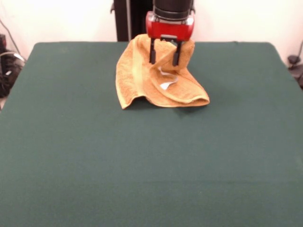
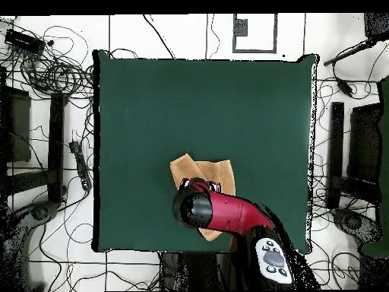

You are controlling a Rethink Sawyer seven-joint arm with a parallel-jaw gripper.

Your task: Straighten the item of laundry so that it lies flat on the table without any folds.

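Towel point(image 1: 142, 78) of golden-orange terry hangs bunched, folded, beneath the gripper point(image 1: 164, 57), its 2 fingers apart, on green felt table point(image 1: 142, 161).

From above, we lose much of the crumpled golden-orange terry towel point(image 2: 199, 169) beneath the red and black arm point(image 2: 228, 213), which hides its gripper too, while the front view cuts the arm off at the top edge.

Front camera is sitting low across the table point(image 1: 71, 165), facing 12 o'clock. Overhead is looking straight down, farther off. Both are sharing the tabletop.
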